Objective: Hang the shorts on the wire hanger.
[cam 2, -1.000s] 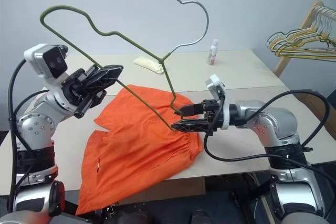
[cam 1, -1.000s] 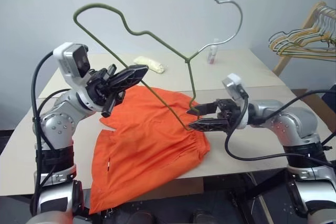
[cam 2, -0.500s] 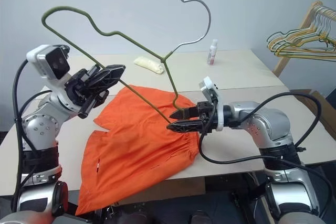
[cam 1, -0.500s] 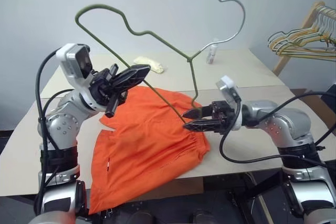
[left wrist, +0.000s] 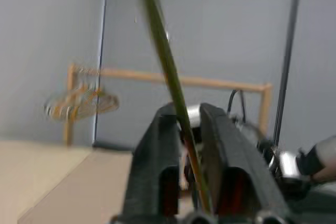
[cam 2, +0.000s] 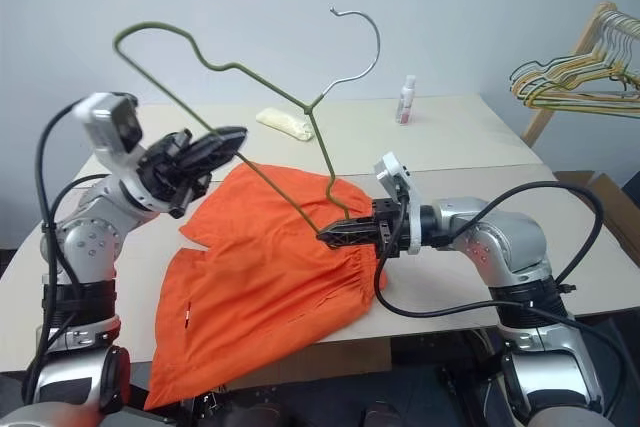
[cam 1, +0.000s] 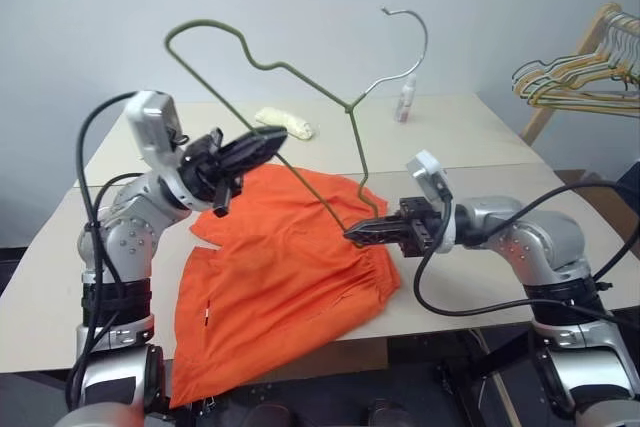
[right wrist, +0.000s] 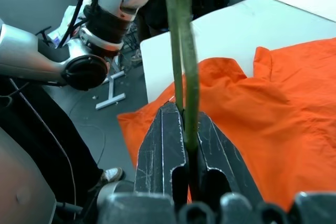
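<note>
The orange shorts [cam 1: 290, 257] lie spread on the table, one leg hanging over its front edge. The wire hanger [cam 1: 348, 107] stands tilted in the air above them, hook up. My right gripper [cam 1: 352, 234] is shut on the hanger's lower corner just over the waistband; the right wrist view shows the wire [right wrist: 186, 77] clamped between its fingers [right wrist: 163, 145]. My left gripper [cam 1: 270, 135] sits farther up the hanger's long bar. In the left wrist view the wire [left wrist: 168, 66] runs between its fingers [left wrist: 157, 150] with a small gap beside it, so they stand slightly open.
A beige table [cam 1: 480, 137] carries a small white bottle [cam 1: 407, 99] and a pale yellow bundle [cam 1: 285, 122] at its far side. A wooden rack with a bunch of hangers [cam 1: 575, 72] stands at the right, beyond the table.
My right gripper has closed on the hanger's lower corner. My left gripper has sunk a little and loosened on the bar. The hanger's hook has swung to the left.
</note>
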